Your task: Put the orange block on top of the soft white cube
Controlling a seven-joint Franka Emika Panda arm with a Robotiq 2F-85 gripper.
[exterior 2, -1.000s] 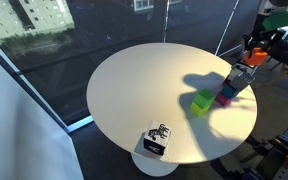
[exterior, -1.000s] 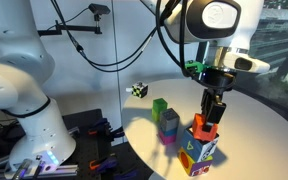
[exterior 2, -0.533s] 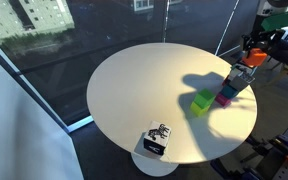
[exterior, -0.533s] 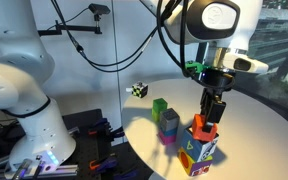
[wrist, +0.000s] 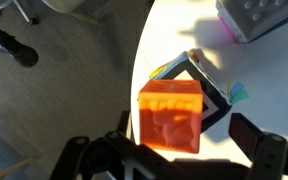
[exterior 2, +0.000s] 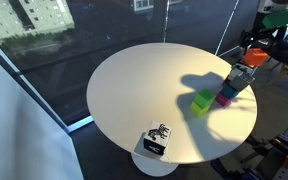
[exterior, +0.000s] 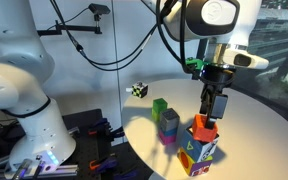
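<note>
The orange block point(exterior: 205, 128) rests on top of the soft white cube point(exterior: 200, 153) near the table edge. In the wrist view the orange block point(wrist: 170, 116) covers most of the soft white cube's navy-framed white face point(wrist: 206, 82). My gripper point(exterior: 213, 110) hangs just above the block, open. Its fingers point(wrist: 256, 138) stand apart on either side of the block, with a gap showing on the right. In an exterior view the orange block point(exterior 2: 255, 58) sits under the gripper point(exterior 2: 257, 46) at the table's far right.
A green block point(exterior: 159, 106) and a grey-and-purple block point(exterior: 169, 124) stand just beside the big cube. A small black-and-white cube point(exterior: 138, 90) lies farther off on the round white table point(exterior 2: 134, 90). The table edge runs right next to the big cube.
The jaws have opened and let go of the orange block, which stays on the big cube. The gripper has risen slightly.
</note>
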